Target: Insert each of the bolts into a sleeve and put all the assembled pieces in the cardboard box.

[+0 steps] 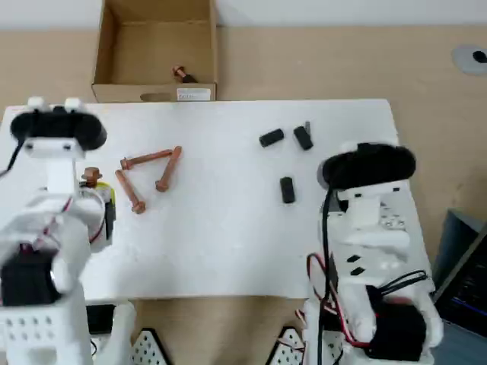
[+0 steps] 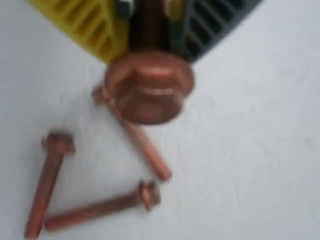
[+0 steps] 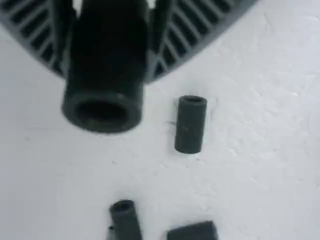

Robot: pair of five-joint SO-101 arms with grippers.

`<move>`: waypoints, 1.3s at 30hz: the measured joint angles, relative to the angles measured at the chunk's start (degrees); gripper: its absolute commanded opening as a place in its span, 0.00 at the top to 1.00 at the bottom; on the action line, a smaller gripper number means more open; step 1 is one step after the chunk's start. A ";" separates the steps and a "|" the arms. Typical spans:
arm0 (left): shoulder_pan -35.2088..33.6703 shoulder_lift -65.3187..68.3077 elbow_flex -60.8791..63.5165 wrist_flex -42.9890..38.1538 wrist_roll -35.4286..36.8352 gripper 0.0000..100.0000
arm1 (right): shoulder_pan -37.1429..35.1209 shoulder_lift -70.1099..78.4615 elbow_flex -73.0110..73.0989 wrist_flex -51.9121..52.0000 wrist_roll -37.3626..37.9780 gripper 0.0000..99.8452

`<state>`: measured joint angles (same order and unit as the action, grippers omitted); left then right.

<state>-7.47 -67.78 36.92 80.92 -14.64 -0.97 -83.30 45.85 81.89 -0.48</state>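
Misalignment looks the likeliest fault. High view: left arm [image 1: 53, 220] and right arm [image 1: 373, 228] stand well apart, so their parts must meet squarely; box [image 1: 104, 53] sits at the back, left of centre, one piece [image 1: 183, 74] inside. Left wrist view: left gripper [image 2: 150, 25] clamps a bolt [image 2: 149, 90] by its shank above loose bolts [image 2: 47, 185]; a tilt would jam it. Right wrist view: right gripper [image 3: 107, 30] holds a sleeve [image 3: 102, 85], bore outward, over loose sleeves [image 3: 190, 124].

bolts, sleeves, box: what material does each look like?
The bolts: copper-coloured with a soft sheen and flanged hex heads; likely plated or coated metal, though painted plastic can't be excluded. The sleeves: smooth matte black tubes, no glint; probably plastic or rubber. The cardboard box: plain brown cardboard, dull and unfinished.
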 measured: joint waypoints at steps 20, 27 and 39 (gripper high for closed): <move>3.60 -36.48 27.78 -6.86 19.16 1.00 | -26.02 -20.13 31.82 -16.88 -5.89 0.99; 13.45 -36.48 27.78 -11.08 29.63 1.00 | -36.57 -20.13 35.69 -21.10 -5.89 0.99; 26.90 -36.48 27.96 -22.59 43.43 1.00 | -45.71 -20.13 36.40 -22.24 -3.52 0.99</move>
<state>19.43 -104.26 64.88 58.33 28.79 -46.68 -103.43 82.24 59.65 -4.00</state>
